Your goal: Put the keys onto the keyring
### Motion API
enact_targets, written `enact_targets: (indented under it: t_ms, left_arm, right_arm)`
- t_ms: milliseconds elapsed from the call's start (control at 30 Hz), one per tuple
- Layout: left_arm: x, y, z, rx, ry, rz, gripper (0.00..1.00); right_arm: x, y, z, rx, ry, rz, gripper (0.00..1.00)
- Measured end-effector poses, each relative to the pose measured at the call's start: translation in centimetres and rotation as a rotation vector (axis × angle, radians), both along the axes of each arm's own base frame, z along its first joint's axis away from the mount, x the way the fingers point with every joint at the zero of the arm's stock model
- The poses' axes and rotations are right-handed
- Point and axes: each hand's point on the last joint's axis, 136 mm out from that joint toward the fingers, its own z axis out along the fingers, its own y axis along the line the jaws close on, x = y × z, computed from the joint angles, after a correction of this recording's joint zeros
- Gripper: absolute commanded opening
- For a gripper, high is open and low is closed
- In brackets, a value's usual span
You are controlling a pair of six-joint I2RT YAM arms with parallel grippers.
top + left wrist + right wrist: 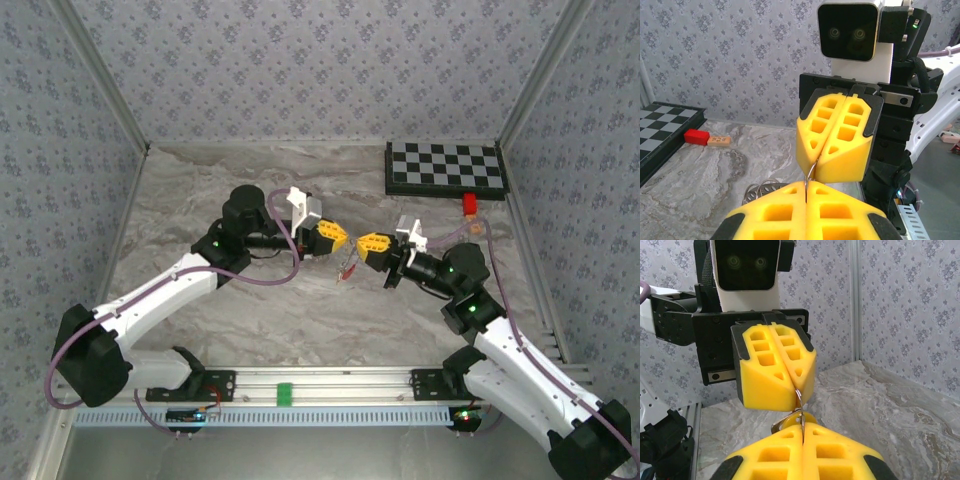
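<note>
Status from my end: I'd call this mid-task, not finished. Biggest stuff first. The table (200,200) is smooth grey marbled stone-look, with a chequered board (446,167) at the upper right of the top view. The arms meet at frame centre. The left gripper (344,238) and right gripper (363,243), both chunky yellow plastic wedges with cut-out pockets, are each clenched on the keyring (799,401), a thin springy silvery wire spanning the gap between them. Its red tag (346,270) dangles just below. Lower left of the wire sits what may be one of the keys (782,424), pale and flat. I can't tell whether it's threaded yet.
</note>
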Motion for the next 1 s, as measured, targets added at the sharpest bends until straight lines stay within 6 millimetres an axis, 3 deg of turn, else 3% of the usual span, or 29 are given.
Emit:
enact_targets:
  t_ms: [1000]
  left_arm:
    - [0.06, 0.02, 0.00, 0.000, -0.001, 0.005, 0.00]
  right_arm:
    - [-0.05, 0.09, -0.05, 0.004, 0.012, 0.013, 0.00]
